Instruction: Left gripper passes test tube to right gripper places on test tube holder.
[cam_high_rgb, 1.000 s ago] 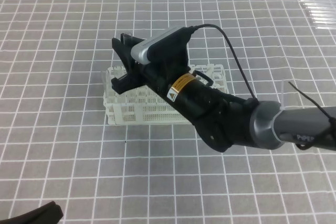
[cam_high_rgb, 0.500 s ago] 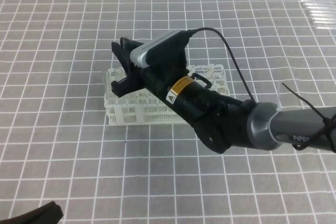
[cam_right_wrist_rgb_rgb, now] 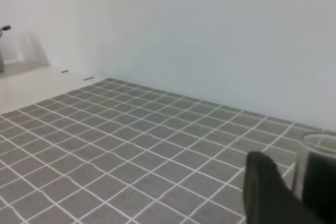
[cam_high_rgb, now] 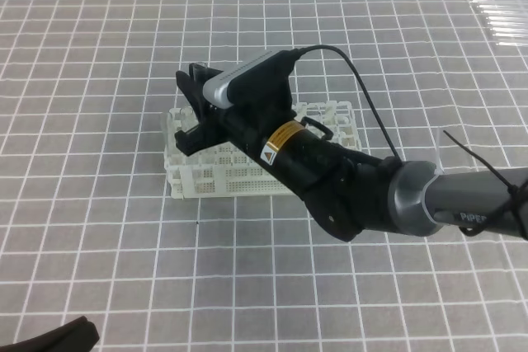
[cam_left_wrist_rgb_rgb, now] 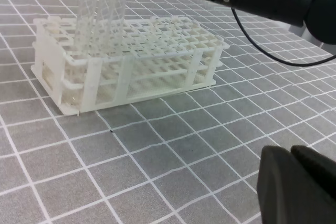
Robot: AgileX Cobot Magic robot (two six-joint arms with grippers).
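Test tube upright in test tube holder, between right gripper fingers, grip unclear.

The clear test tube stands upright in the white lattice test tube holder's left end, apparently seated.

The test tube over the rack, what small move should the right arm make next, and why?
Probably finish opening the right end effector and lift straight up. In the left wrist view the test tube stands upright with its lower end already down in a corner cell of the test tube holder, so the rack seems to carry it. A straight lift should avoid tipping it.
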